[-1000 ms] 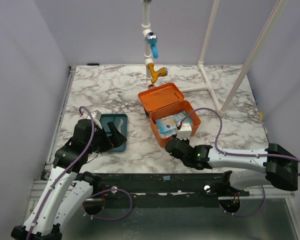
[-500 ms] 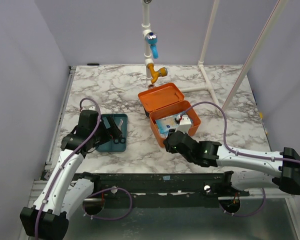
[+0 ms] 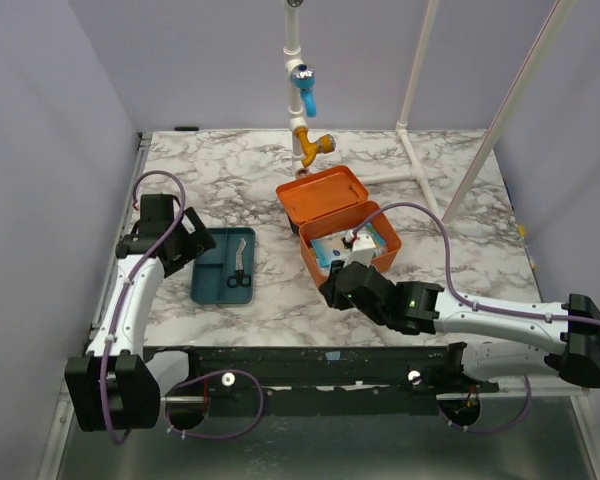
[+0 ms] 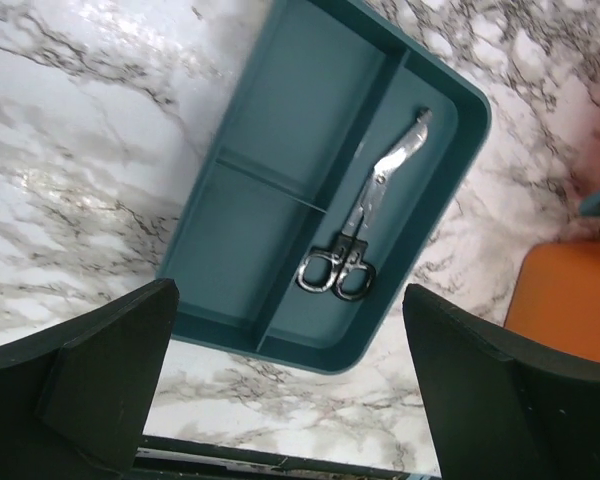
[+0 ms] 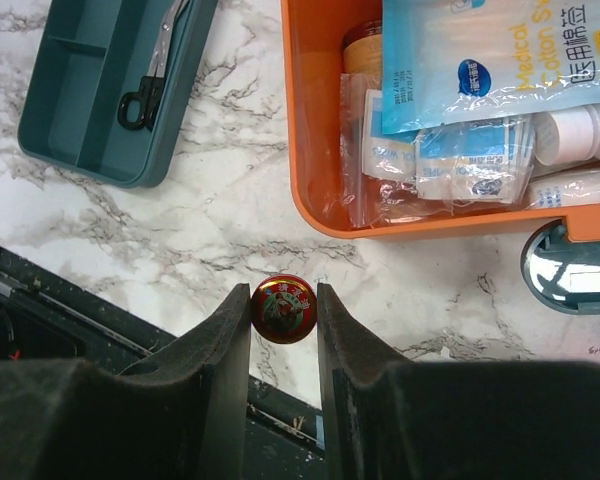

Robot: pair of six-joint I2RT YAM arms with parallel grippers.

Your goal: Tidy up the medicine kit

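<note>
The medicine kit is an orange box with its lid swung open, standing mid-table. Its wall encloses a blue cotton-swab packet, clear sachets and white bottles. My right gripper hovers over the marble just in front of the kit's near left corner, shut on a small round red tin. The left gripper is wide open and holds nothing, left of the teal tray. In the left wrist view that gripper hangs above the tray's near edge.
The teal tray holds only a pair of scissors in its right compartment. The kit's teal handle juts from its front. A pipe with blue and yellow taps hangs behind the kit. A black rail runs along the table's near edge.
The left arm has pulled back off the tray toward the left edge, still open. The right gripper has shifted slightly left in front of the kit, keeping the tin.
</note>
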